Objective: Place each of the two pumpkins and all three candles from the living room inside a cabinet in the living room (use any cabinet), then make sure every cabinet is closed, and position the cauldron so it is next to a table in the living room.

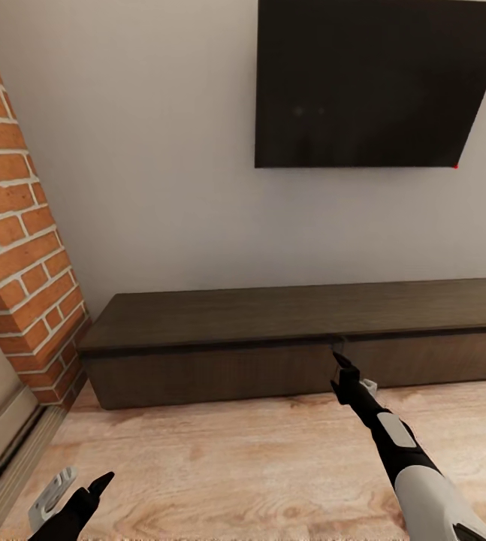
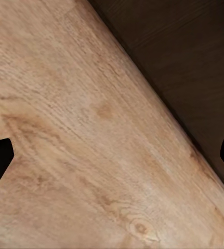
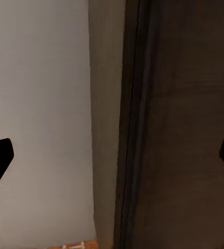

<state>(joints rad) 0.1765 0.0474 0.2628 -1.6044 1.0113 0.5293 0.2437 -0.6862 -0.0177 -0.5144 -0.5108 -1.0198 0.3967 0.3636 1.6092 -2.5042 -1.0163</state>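
Observation:
The long, low dark-brown cabinet (image 1: 295, 312) stands against the white wall, both drawer fronts flush and shut. My right gripper (image 1: 341, 362) reaches to the cabinet's front at the seam between the two drawers, just under the top edge. In the right wrist view the gripper (image 3: 112, 155) is open and holds nothing, with the cabinet's edge (image 3: 184, 129) close ahead. My left gripper (image 1: 97, 485) hangs low over the floor at the near left. In the left wrist view it (image 2: 112, 158) is also open and empty. The pumpkins, candles, cauldron and table are out of view.
A red brick fireplace column (image 1: 17, 248) rises at the left, close to the cabinet's left end. A dark TV (image 1: 378, 83) hangs on the wall above the cabinet. Light wood floor (image 1: 220, 466) stretches between me and the cabinet.

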